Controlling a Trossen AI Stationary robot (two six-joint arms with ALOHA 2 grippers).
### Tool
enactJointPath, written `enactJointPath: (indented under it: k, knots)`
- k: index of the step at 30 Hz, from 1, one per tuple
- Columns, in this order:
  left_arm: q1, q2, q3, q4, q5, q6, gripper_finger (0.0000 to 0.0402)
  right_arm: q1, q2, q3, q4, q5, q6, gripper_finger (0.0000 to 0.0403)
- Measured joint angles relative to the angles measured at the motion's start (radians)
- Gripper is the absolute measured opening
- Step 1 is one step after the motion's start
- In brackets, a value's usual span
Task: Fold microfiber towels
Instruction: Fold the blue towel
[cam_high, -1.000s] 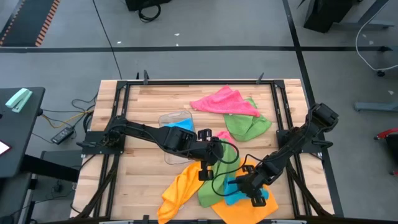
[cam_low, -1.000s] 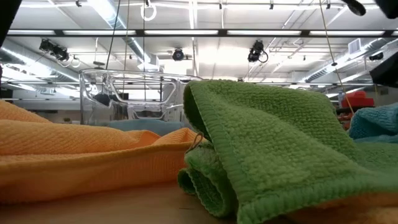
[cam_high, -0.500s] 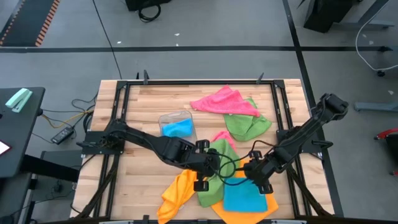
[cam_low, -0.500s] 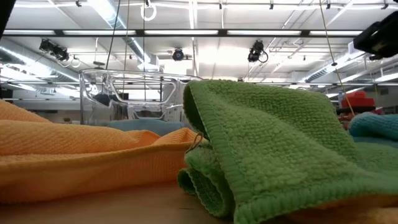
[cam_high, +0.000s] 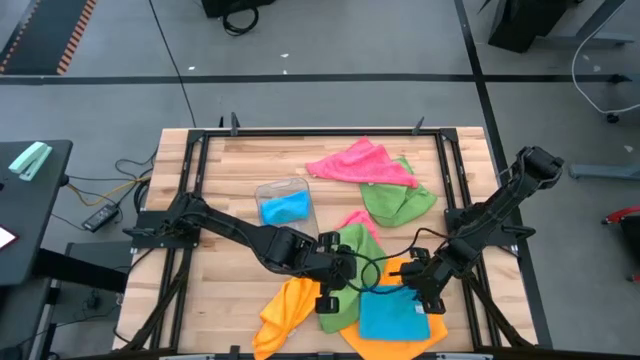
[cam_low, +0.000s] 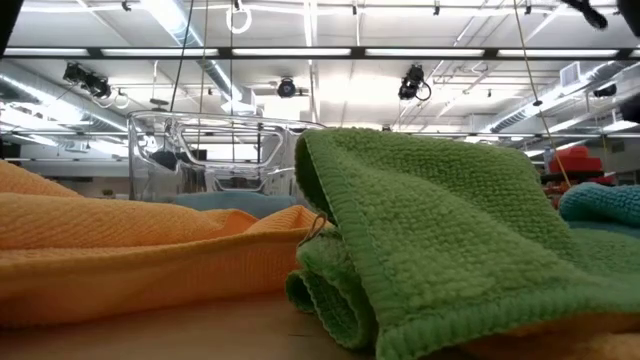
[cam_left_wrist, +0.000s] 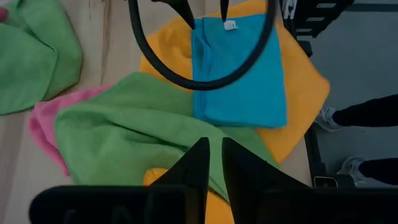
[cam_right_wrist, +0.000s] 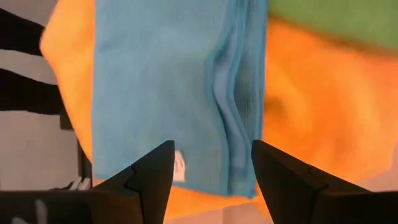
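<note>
A sky-blue towel (cam_high: 390, 315) lies folded flat as a rectangle on an orange towel (cam_high: 400, 338) near the table's front edge; it also shows in the left wrist view (cam_left_wrist: 239, 74) and the right wrist view (cam_right_wrist: 161, 81). My right gripper (cam_high: 428, 297) (cam_right_wrist: 211, 149) is open, above the blue towel's right far corner, touching nothing. My left gripper (cam_high: 328, 292) (cam_left_wrist: 214, 144) is shut and empty over a rumpled green towel (cam_high: 345, 265) (cam_left_wrist: 143, 124), to the left of the blue one. A second orange towel (cam_high: 285, 312) lies crumpled at the front left.
A pink towel (cam_high: 360, 163) and another green one (cam_high: 400, 202) lie at the back right. A clear plastic tray (cam_high: 283, 190) holds a blue cloth at the table's middle. A pink cloth (cam_left_wrist: 46, 127) peeks from under the green towel. Dark cables loop between the arms.
The blue towel, bunched under my right gripper a second ago, now lies spread flat as a rectangle on the orange towel. My right gripper has gone toward the far and right edges, off the towel. My left gripper has gone toward the near edge.
</note>
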Motion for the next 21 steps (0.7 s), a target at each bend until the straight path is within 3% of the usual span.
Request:
enactJointPath:
  k: [10, 21]
  knots:
    - [0.010, 0.000, 0.000, 0.001, 0.000, 0.003, 0.0048, 0.096, -0.044, -0.154, 0.106, -0.034, 0.135, 0.0222]
    - [0.031, 0.000, 0.000, 0.004, -0.001, 0.003, 0.0047, 0.101, -0.006, -0.161, 0.205, -0.016, 0.100, 0.0202]
